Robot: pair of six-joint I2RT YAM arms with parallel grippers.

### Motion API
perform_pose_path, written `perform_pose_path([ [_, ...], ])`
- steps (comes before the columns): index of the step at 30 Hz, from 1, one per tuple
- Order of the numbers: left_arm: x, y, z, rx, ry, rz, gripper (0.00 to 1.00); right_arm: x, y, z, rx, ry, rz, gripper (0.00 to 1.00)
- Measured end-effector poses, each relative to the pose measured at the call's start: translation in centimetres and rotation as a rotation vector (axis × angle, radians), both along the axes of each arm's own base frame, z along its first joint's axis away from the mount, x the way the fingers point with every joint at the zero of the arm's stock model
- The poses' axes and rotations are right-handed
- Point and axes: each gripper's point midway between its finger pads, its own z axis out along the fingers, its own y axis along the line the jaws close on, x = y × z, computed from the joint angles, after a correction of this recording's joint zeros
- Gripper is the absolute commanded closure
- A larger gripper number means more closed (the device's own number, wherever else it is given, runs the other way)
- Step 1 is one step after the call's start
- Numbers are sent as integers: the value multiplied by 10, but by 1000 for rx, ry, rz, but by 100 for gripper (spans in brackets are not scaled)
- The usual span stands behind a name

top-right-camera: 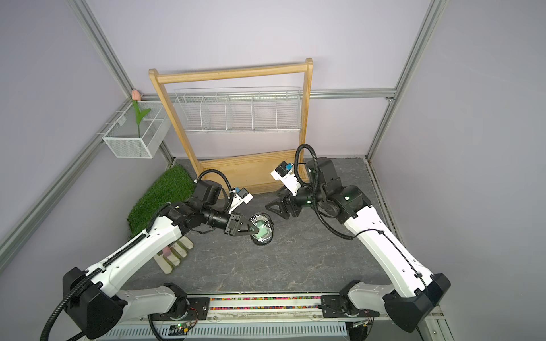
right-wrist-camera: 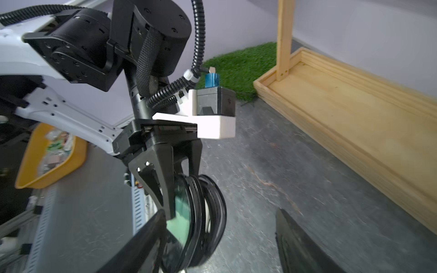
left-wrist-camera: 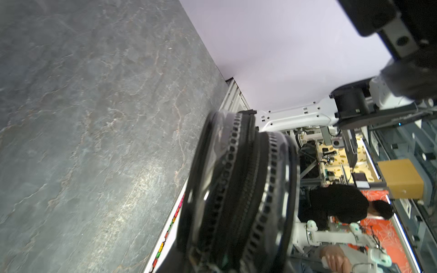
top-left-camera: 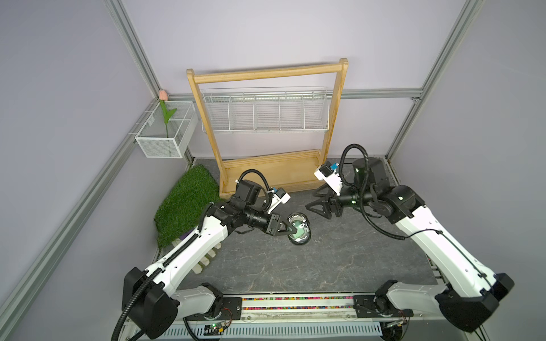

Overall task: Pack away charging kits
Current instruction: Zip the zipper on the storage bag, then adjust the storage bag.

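- Your left gripper (top-left-camera: 288,232) is clamped on the edge of the clear pouch (top-left-camera: 305,238) with the black rim; in both top views its two fingers pinch the side of the pouch that faces the left arm.
- Your right gripper (top-left-camera: 310,201) has its jaws wide apart and holds nothing. It is near the pouch, toward the wooden rack (top-left-camera: 266,73), and does not touch it.
- In the right wrist view the two dark fingers (right-wrist-camera: 298,245) of this gripper stand at each side of the picture, with the pouch (right-wrist-camera: 212,201) in front of them.
- You see the mint-green charger block (top-left-camera: 299,232) inside the pouch, through the clear wall; the right wrist view shows it (right-wrist-camera: 182,212) just behind a left finger.
- A white strip (right-wrist-camera: 208,214) shows between the black rims; I cannot tell if it is the cable coil.
- In the left wrist view the pouch (left-wrist-camera: 236,177) shows two black zipper rows side by side, with a dark gap between them.
- The pouch is held up over the middle of the grey table (top-left-camera: 295,271); its lower edge is clear of the table.
- A green grass mat (top-left-camera: 189,197) lies beside the left arm, well apart from the pouch.
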Motion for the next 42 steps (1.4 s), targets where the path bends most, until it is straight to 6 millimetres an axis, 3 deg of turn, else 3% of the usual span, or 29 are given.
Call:
perform_pose_path([
  [6, -1, 0, 3, -4, -25, -16, 100, -13, 13, -31, 33, 190, 85, 28],
  [9, -3, 1, 2, 2, -22, -23, 100, -20, 17, -30, 77, 232, 125, 45],
  [11, -3, 1, 0, 10, -19, -28, 100, -23, 19, -31, 94, 256, 141, 51],
  [15, -4, 2, 1, 17, -24, -38, 100, -27, 21, -30, 115, 280, 162, 53],
  [21, -1, -1, 4, 23, -38, -54, 100, -33, 23, -32, 128, 306, 188, 49],
  [24, -2, -1, 1, 28, -35, -60, 100, -35, 24, -36, 123, 315, 193, 79],
  [31, -4, 0, 0, 38, -32, -67, 100, -35, 24, -41, 115, 329, 184, 93],
  [34, -2, 1, 1, 41, -38, -58, 100, -34, 24, -39, 121, 329, 180, 94],
  [39, 13, 8, 8, 20, -41, 9, 34, -24, 30, -37, 174, 329, 142, 94],
  [42, 31, 11, 17, -33, -75, 106, 8, -22, 30, -37, 212, 366, 96, 94],
])
